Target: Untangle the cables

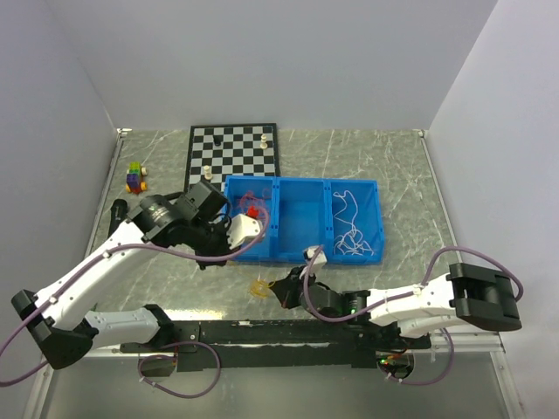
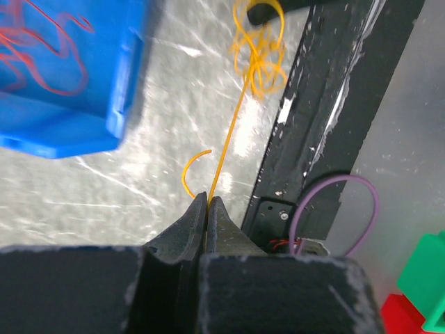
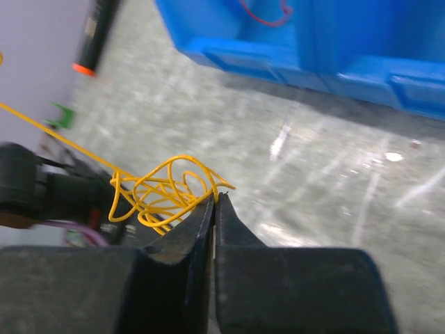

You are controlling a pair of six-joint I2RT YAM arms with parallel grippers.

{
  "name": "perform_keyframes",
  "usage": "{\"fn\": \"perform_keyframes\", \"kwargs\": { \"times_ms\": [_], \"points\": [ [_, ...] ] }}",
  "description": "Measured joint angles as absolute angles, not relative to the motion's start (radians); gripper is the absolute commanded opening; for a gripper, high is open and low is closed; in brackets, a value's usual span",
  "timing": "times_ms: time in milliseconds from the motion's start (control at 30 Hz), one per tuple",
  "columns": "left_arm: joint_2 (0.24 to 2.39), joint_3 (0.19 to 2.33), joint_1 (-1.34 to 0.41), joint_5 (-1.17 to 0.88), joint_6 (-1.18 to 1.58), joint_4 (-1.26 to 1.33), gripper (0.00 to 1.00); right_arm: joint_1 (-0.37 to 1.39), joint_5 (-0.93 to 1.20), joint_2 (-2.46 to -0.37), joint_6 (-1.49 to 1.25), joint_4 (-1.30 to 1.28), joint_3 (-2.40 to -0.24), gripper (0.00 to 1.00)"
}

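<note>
While the grey marbled table (image 1: 393, 175) takes up most of the top view, the two arms reach in from its near edge above a black rail (image 1: 288, 332). The left arm (image 1: 96, 262) stretches up toward the left end of a blue three-part bin (image 1: 304, 255). The right arm (image 1: 410, 301) lies low along the front, pointing left. A chessboard (image 1: 234, 153) sits behind the bin, touching or almost touching its back rim.

The cables lie in three places. A red cable (image 1: 249, 194) is coiled loosely in the bin's left compartment, and a white cable (image 1: 349, 231) is in the right one. The yellow-orange cable (image 1: 260, 286) is bunched in a small tangle held up above the bare table just in front of the bin, between the two grippers.

The left gripper (image 2: 208, 202) is fully closed, raised off the table, and pinches one strand of the yellow-orange cable. That strand runs nearly straight from its tips down to the tangle, and a short curled end sticks out to one side. The right gripper (image 3: 214, 198) is also pressed fully closed, low over the table, and the edge of the tangle's loops is caught at its tips. From there the same long strand leads away to the upper left.

A few chess pieces (image 1: 265, 140) stand on the board, and a small stack of coloured blocks (image 1: 134, 177) sits near the table's left edge.
</note>
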State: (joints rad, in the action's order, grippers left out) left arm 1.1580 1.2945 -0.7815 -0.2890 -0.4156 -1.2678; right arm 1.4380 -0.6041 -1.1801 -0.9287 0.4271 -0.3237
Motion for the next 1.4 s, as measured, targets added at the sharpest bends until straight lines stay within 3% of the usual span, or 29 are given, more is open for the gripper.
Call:
{"fn": "perform_keyframes", "kwargs": {
  "times_ms": [100,267,567,833,1400],
  "points": [
    [1.158,1.384,-0.785,-0.279,-0.427,-1.297,0.01,1.442,-0.606,-1.155,-0.949,0.421,-0.327,0.39],
    [1.139,1.475,-0.776,-0.253,-0.432,-1.311,0.01,1.454,-0.611,-1.123,-0.941,0.224,-0.251,0.51],
    [1.172,1.492,-0.776,-0.253,-0.429,-1.335,0.01,1.466,-0.628,-1.006,-0.852,0.141,-0.251,0.56],
    [1.213,1.671,-0.776,-0.257,-0.43,-1.349,0.01,1.467,-0.611,-1.041,-0.706,0.211,-0.36,0.69],
    [1.242,1.874,-0.776,-0.318,-0.434,-1.352,0.01,1.427,-0.547,-1.134,-0.548,0.474,-0.402,0.7]
  ]
}}
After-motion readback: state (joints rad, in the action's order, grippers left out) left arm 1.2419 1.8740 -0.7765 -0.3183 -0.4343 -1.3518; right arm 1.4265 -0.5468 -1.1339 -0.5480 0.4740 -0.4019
